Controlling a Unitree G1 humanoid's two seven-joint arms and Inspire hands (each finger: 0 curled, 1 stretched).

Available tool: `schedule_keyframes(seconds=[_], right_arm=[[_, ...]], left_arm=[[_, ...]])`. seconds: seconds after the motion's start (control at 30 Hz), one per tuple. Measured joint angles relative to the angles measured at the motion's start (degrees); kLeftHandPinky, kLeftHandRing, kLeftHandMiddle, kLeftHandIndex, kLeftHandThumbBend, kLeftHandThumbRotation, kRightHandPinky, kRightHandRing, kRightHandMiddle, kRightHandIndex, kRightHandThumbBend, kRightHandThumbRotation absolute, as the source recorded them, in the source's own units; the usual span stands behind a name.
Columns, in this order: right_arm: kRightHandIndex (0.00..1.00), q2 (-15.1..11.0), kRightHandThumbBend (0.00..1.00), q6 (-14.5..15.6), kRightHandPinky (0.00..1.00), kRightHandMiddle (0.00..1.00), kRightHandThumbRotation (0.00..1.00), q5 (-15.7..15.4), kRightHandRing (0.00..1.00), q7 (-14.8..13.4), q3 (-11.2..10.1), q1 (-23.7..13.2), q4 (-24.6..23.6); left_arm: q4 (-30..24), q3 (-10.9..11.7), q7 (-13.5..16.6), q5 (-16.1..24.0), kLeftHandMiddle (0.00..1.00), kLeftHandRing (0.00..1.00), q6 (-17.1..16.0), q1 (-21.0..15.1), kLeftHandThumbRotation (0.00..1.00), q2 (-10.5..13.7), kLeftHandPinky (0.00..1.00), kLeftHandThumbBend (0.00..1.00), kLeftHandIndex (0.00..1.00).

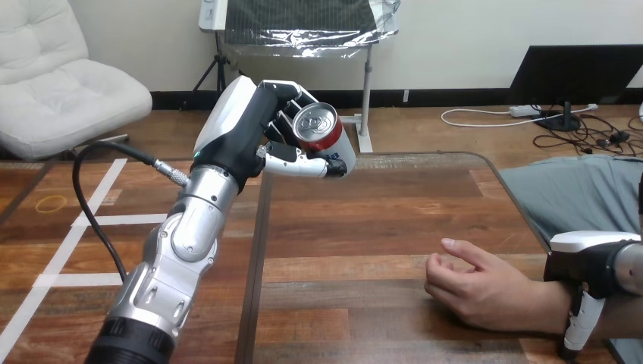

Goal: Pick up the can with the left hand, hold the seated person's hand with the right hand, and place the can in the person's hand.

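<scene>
Wooden tabletop (364, 220) stretches bare between the two hands. Fingers (299, 163) of the left hand (250, 129) are curled round the can (318, 127), which is held raised over the table's far part, its top tipped toward the camera. The right hand (588, 269) sits on the person's wrist (542, 303), one white finger (580, 326) hooked down its near side. The person's hand (478, 284) rests thumb-up and loosely curled. The can should probably travel low and slowly, and be released only once that palm opens beneath it.
</scene>
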Motion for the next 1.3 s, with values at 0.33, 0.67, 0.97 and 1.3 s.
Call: schedule_keyframes(seconds=[0.33, 0.67, 0.97, 1.3], right_arm=[[0.46, 0.0, 0.66, 1.1, 0.22, 0.45, 0.00, -0.2, 0.33, 0.0, 0.0, 0.7, -1.4], [0.44, -0.1, 0.65, 1.3, 0.24, 0.48, 0.00, 0.0, 0.37, -1.1, -0.6, 2.0, -2.6], [0.43, -0.1, 0.66, 1.2, 0.20, 0.45, 0.00, 0.9, 0.33, -2.6, -2.0, 2.9, -2.7], [0.43, -0.3, 0.69, 0.6, 0.23, 0.49, 0.00, 2.6, 0.37, -4.4, -3.2, 3.2, -2.6]], left_arm=[[0.0, 0.0, -0.1, 0.0, 0.46, 0.39, 0.0, 0.0, 0.00, 0.0, 0.33, 0.64, 0.49], [0.0, 0.0, -0.1, 0.0, 0.46, 0.39, 0.0, 0.1, 0.00, 0.0, 0.34, 0.63, 0.49], [0.0, 0.0, -0.1, 0.0, 0.45, 0.39, 0.0, 0.1, 0.00, 0.0, 0.33, 0.64, 0.49], [0.0, 0.0, -0.2, 0.0, 0.45, 0.38, 0.0, 0.1, 0.00, -0.2, 0.33, 0.65, 0.49]])
